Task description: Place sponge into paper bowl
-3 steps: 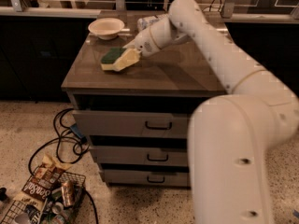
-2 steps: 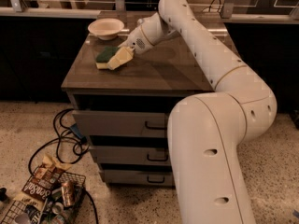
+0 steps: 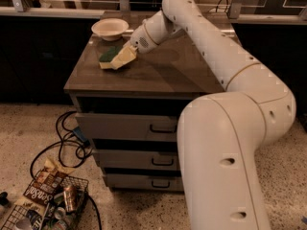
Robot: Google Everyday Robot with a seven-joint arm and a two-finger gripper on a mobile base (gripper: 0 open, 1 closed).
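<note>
One sponge point(image 3: 108, 56), green top, yellow body | gripper point(image 3: 125, 56) over cabinet point(image 3: 163, 75), fingers pinching it | paper bowl point(image 3: 110, 28) near

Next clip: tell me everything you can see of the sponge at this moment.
The sponge is small, with a dark green scouring top over a yellow foam body that shows along its near edge. It lies roughly flat at the left middle of the cabinet top, in front of the bowl and apart from it, not inside. The tool is against its right side and covers that end. Whether the sponge rests on the surface or is held just above it cannot be told.
</note>
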